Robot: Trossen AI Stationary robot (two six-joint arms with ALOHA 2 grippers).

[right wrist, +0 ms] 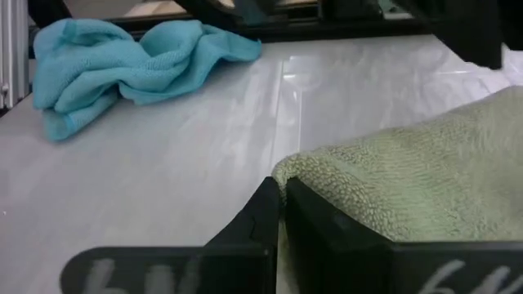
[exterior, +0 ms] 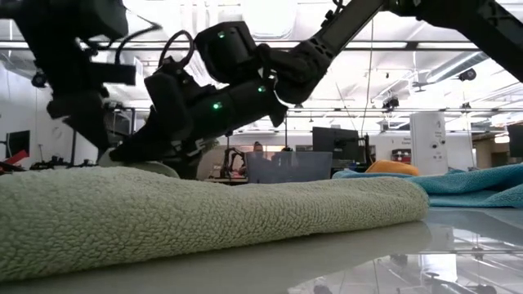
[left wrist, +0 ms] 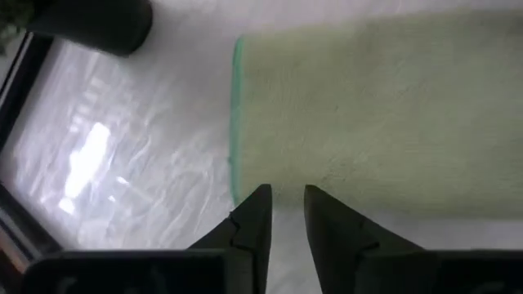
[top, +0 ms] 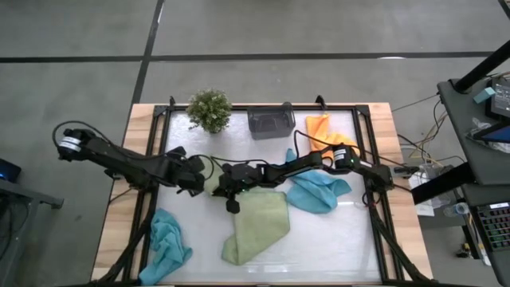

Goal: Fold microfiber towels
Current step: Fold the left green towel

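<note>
- Left gripper (top: pixel 194 168) and right gripper (top: pixel 231 191), high view: both meet at mid-table, at the far left corner of the light green towel (top: pixel 259 226). That towel lies folded near the front centre. One teal towel (top: pixel 319 190) lies just right of it, touching; another teal towel (top: pixel 166 245) is bunched at the front left; the orange towel (top: pixel 325 129) is at the back right, near the grey bin (top: pixel 271 121) and potted plant (top: pixel 209 109).
- Low view: green towel (exterior: pixel 204 212) spans the foreground, arms above its far edge.
- Left wrist view: fingers (left wrist: pixel 255 219) stand slightly apart, holding nothing, at the towel's edge (left wrist: pixel 368 114).
- Right wrist view: fingers (right wrist: pixel 265 214) closed together, against the green towel's corner (right wrist: pixel 392 184); whether they pinch cloth, cannot tell. The bunched teal towel (right wrist: pixel 122 61) lies beyond.
</note>
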